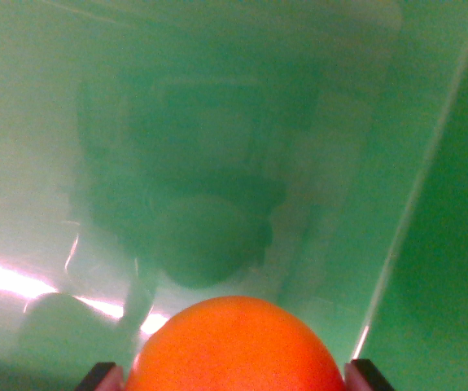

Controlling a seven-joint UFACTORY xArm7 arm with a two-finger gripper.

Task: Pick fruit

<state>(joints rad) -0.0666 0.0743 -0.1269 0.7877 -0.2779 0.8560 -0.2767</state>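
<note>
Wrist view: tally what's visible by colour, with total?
Orange: 1, the orange fruit, sitting between the gripper fingertips
Dark: 2, the fingertips at the fruit's two sides
Green: 1, the glossy green surface
Total: 4

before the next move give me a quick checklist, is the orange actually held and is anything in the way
1. Orange fruit sits between the two fingertips: ok, one tip shows on each side of it.
2. Pads actually pressing the fruit: ok, the fruit is held between them.
3. Fruit lifted off the green surface: ok; its round shadow lies apart from it, suggesting it is off the surface.
4. Other things near the fruit: ok, none visible.
5. Pale edge line at the wrist view's right: ok, apart from the fruit.
</note>
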